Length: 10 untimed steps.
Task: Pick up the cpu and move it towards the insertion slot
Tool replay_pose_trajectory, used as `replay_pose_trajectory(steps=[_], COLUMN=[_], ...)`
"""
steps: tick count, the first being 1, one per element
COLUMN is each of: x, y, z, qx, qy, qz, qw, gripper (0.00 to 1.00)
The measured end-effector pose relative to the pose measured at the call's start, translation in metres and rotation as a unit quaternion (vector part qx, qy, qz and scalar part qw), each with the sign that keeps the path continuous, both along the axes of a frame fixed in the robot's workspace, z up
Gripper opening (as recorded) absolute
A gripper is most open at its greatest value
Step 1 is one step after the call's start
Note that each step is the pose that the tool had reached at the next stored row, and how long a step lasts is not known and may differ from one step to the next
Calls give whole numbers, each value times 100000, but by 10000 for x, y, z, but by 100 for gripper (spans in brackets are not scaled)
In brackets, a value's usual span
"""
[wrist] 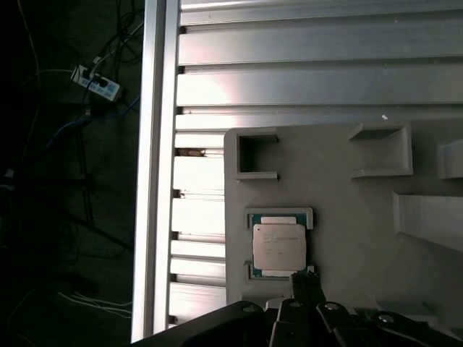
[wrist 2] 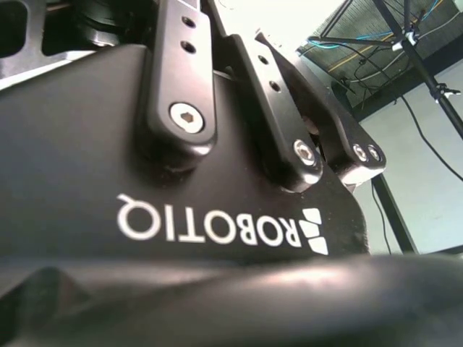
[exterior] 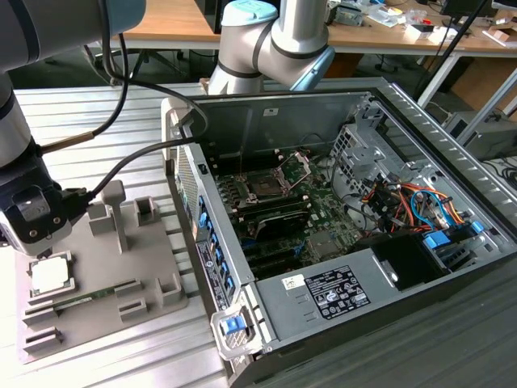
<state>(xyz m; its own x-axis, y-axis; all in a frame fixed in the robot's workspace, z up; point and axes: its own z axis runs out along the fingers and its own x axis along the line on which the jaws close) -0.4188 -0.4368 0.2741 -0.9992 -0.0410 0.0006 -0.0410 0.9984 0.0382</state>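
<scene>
The cpu [exterior: 50,275] is a flat silvery square lying in a recess of the grey holder [exterior: 121,283] at the exterior view's left. My gripper [exterior: 34,242] hangs just above it, on the far side. In the first wrist view the cpu [wrist: 278,246] lies in its framed pocket, with the gripper [wrist: 307,288] at one edge of the chip; I cannot tell whether it touches. The insertion slot [exterior: 263,186] is a dark square socket with its metal bracket raised, on the green board inside the open computer case [exterior: 420,121]. The second wrist view shows the gripper's black body [wrist 2: 181,202] from close up.
A long green memory stick [exterior: 77,301] lies in the holder near the cpu. Grey posts [exterior: 117,212] rise from the holder between the gripper and the case wall [exterior: 198,234]. Black cables [exterior: 137,153] trail from the arm. Orange and blue wires [exterior: 412,202] fill the case's right side.
</scene>
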Motion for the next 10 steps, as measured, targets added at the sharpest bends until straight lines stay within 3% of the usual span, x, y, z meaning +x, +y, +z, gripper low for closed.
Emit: replay_pose_trajectory(steps=[10], x=[0], y=[0], z=[-41], qx=[4], qy=[-6], qz=[1], qw=[100000], gripper=[11])
